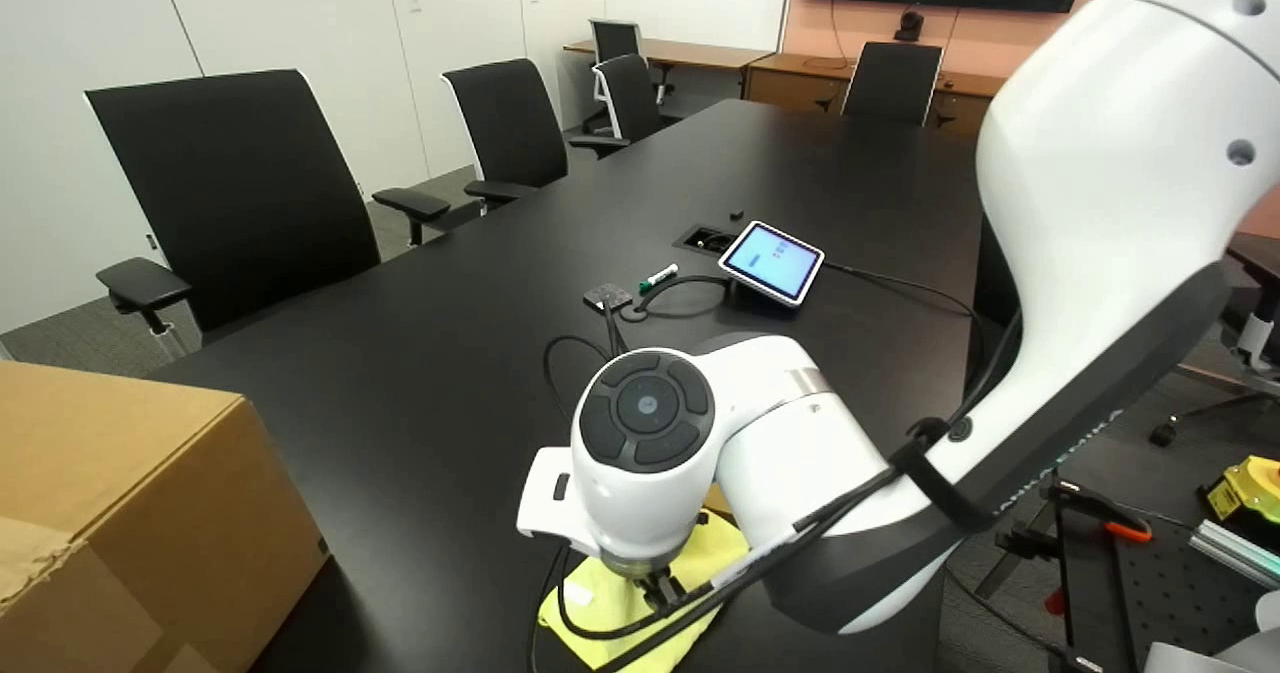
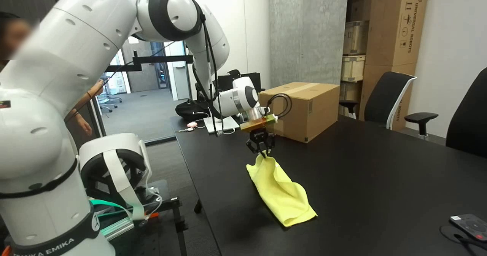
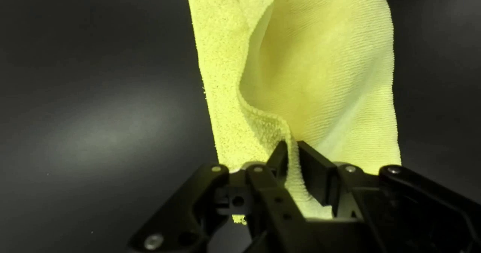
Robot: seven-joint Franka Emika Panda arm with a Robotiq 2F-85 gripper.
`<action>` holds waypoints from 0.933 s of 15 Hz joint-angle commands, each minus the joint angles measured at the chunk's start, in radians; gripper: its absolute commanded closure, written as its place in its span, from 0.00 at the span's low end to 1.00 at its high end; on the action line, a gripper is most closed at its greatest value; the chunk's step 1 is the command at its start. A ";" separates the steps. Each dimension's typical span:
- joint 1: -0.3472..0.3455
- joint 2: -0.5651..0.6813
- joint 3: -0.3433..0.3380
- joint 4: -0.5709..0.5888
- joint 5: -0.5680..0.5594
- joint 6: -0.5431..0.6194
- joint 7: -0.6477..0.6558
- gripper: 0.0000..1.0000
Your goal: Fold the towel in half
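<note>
The pale yellow towel (image 2: 281,197) lies on the dark table, its far part on the surface and one end raised in a peak. My gripper (image 2: 264,154) is shut on that raised end, pinching a fold of cloth just above the table. In the wrist view the towel (image 3: 330,57) runs up between my fingertips (image 3: 293,147), with a wavy edge folded over on its left side. In an exterior view the towel (image 1: 600,603) is partly hidden under my wrist and cables, and the fingertips are hidden there.
A brown cardboard box (image 1: 180,523) stands on the table beside the arm, and it also shows behind the gripper (image 2: 304,111). A small tablet (image 1: 772,261), a marker (image 1: 658,277) and cables lie farther along the table. A black remote-like device (image 2: 471,225) lies near the table's side.
</note>
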 commanded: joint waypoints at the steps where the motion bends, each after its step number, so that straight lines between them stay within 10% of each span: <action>1: 0.031 0.046 -0.007 0.102 -0.075 -0.039 -0.033 0.93; 12: 0.002 0.037 0.013 0.210 -0.125 -0.072 0.034 0.02; 14: -0.015 -0.017 -0.002 0.154 -0.092 -0.153 0.065 0.00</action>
